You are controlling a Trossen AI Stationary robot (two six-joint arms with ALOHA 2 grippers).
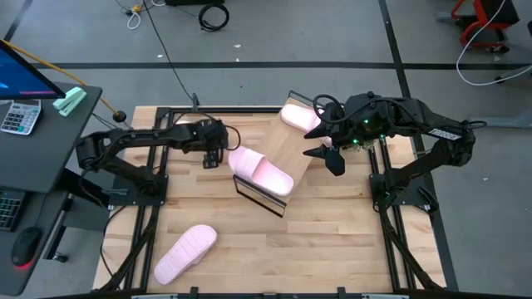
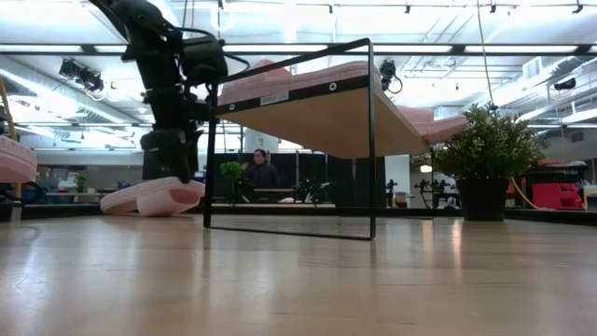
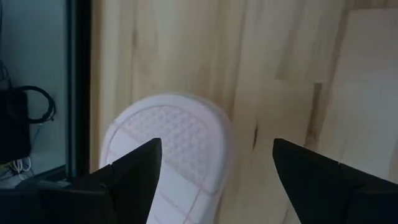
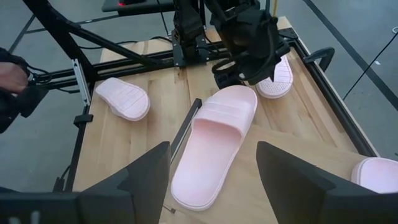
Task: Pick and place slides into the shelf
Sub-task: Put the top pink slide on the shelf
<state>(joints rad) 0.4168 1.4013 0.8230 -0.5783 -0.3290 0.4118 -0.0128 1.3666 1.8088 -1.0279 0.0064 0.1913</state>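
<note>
Left gripper [image 1: 218,154] hangs open and empty just above a slide [image 3: 177,146] on the tabletop [image 1: 332,241], beside the shelf [image 1: 293,137]
Its jaws stand wide apart over the sole-up slide, holding nothing; the right gripper [image 1: 331,157] is likewise open and empty above the shelf's far side. One slide [image 1: 260,171] lies on the shelf's board, another [image 1: 300,116] on its back end, and a fourth [image 1: 184,252] rests sole-up on the tabletop's near left part

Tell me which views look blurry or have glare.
Left wrist view: soft throughout, the slide and table grain blurred. Low view: near tabletop out of focus with a sheen, bright ceiling lights behind the shelf. High and right wrist views: evenly lit, reasonably sharp.
</note>
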